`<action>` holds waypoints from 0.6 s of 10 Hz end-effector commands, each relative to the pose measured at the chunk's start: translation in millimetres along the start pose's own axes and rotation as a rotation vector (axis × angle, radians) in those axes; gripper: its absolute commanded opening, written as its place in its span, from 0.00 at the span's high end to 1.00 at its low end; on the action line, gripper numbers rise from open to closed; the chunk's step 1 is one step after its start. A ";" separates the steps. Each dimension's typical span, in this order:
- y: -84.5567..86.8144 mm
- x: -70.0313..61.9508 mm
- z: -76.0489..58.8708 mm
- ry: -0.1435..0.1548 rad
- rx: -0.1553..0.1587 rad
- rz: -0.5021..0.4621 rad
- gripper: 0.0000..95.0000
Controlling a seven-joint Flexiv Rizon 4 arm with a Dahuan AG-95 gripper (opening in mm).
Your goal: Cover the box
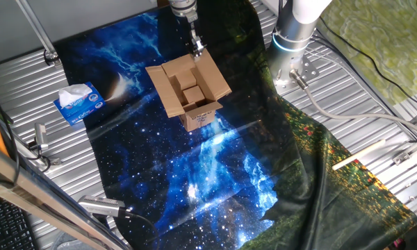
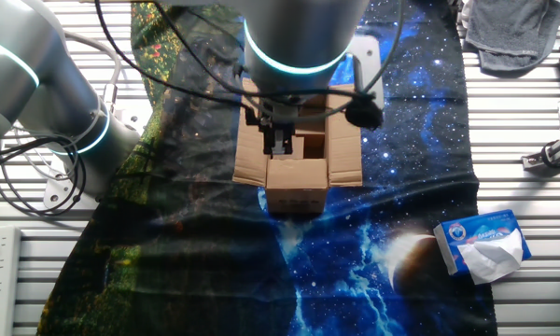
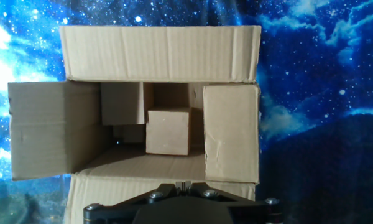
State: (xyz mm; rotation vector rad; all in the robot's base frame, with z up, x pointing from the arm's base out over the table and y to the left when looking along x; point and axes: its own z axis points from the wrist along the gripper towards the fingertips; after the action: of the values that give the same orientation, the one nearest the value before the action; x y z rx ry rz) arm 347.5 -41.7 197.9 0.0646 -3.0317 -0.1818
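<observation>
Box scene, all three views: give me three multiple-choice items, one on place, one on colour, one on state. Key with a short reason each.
1. Where does the tissue box lie relative to the box?
A. inside it
B. apart from it, at the cloth's edge
C. stacked on top of it

2. What colour is the cloth under the box?
A. plain white
B. red check
C. dark blue with a starry print

3. What state are the box's top flaps in?
A. open, spread outward
B. all folded shut
C. taped shut

Key: 1 B, both fixed views show a clear stretch of cloth between the two. 2 C, stars and blue clouds show in every view. 3 A, the hand view looks straight into the open box with flaps laid out on its sides, the tool above it.
</observation>
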 end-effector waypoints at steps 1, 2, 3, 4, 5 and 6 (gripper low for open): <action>4.1 -0.5 -0.7 -0.002 0.004 -0.015 1.00; 6.2 -6.9 -2.0 0.001 0.006 -0.016 1.00; 7.6 -18.7 -2.8 0.003 0.006 -0.018 1.00; 9.1 -28.4 -3.2 0.006 0.006 -0.014 1.00; 11.0 -39.6 -2.8 0.008 0.006 -0.014 1.00; 11.9 -44.4 -2.6 0.007 0.008 -0.019 1.00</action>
State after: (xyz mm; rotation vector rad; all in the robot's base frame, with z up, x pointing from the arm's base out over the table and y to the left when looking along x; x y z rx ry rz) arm 403.5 -26.3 194.4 0.0969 -3.0205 -0.1730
